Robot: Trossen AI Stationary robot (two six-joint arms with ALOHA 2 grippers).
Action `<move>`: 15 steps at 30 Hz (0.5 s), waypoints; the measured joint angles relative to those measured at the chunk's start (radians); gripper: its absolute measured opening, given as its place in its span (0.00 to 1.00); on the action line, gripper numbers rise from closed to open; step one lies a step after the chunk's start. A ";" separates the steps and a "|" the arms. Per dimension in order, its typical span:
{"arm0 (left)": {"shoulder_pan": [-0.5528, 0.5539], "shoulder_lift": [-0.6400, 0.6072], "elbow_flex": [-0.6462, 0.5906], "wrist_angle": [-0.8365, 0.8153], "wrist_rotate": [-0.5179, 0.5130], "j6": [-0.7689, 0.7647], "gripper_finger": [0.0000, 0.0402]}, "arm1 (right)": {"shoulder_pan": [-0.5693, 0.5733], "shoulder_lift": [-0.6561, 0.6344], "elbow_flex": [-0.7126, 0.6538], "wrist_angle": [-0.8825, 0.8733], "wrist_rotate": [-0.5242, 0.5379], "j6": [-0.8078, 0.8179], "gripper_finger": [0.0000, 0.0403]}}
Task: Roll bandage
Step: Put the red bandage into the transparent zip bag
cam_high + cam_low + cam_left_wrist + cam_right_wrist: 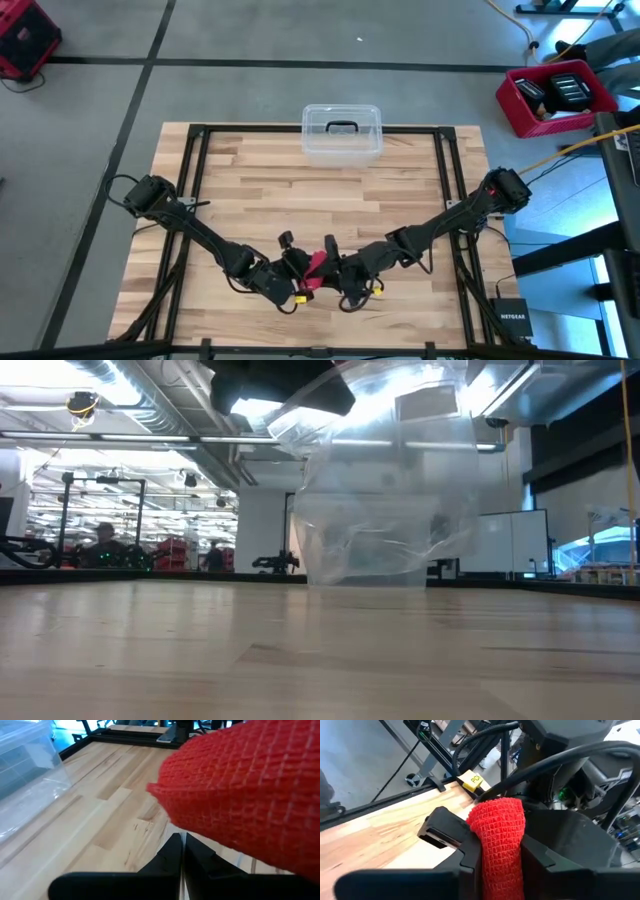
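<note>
The right gripper (497, 857) is clamping the bandage (497, 837), its two fingers (447, 832) pressing the red fabric from either side. The strip is running lengthwise out between them, toward the other arm. The left gripper (181, 851) is sitting with its fingers pressed together; the bandage (250, 795) is hanging just over those tips, but they are not pinching any of it.

From above, both grippers are meeting near the middle of the table's (250, 210) front edge, with the bandage (318, 265) bridging them, held above the wood. The right gripper (338, 270) and the left gripper (298, 268) are about equally close to it, so the coming winding move probably depends on the right arm's hold. A clear box (342, 133) is sitting well apart at the back edge.
</note>
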 joint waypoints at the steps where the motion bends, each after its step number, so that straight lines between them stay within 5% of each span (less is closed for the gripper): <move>1: 0.000 0.000 0.000 -0.002 -0.003 -0.008 0.00 | 0.000 0.000 0.000 -0.006 -0.003 0.012 0.21; 15: 0.000 0.001 -0.002 -0.017 -0.090 -0.020 0.00 | 0.037 -0.002 0.002 -0.098 0.084 0.204 0.21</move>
